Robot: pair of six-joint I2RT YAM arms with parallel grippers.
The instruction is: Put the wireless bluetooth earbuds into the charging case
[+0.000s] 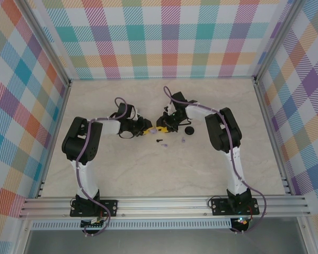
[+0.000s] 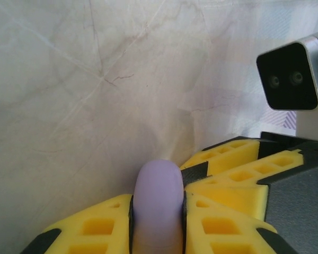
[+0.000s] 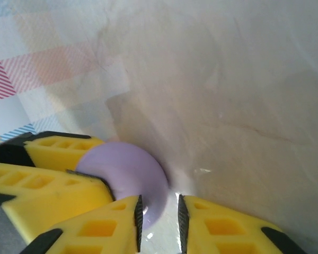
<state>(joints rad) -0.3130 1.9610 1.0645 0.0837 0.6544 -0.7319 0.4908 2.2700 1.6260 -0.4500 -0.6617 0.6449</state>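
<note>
Clamped in the left claw (image 2: 158,198) is the lavender charging case (image 2: 159,182), held edge-on with 1 pad pressed flat to each face, so the jaws stand narrow and full. Right beside it, the right claw (image 3: 160,205) has its 2 fingertips a slim gap apart at the case's rim. The lavender edge reaches into that gap, but I cannot tell whether those pads are actually biting on it. Both claws meet just above the table (image 1: 148,180), around its middle. On the surface just in front of them lie a black earbud (image 1: 161,142) and, to its right, a pale lavender earbud (image 1: 184,141), both loose and tiny from above. A black round case (image 1: 189,130) sits close by.

This looks like the lid-opening step, early in the task. To do it well, the left claw should grip the base half only, and firmly, because a smooth rounded shell can squirt out of flat pads. The right claw should catch just the lid's lip and swing it slowly about the hinge rather than pull straight away. Working low over the table means a slip costs little. Once the lid is open, the sockets should face up, and the pale lavender earbud is the likely match for this case.
</note>
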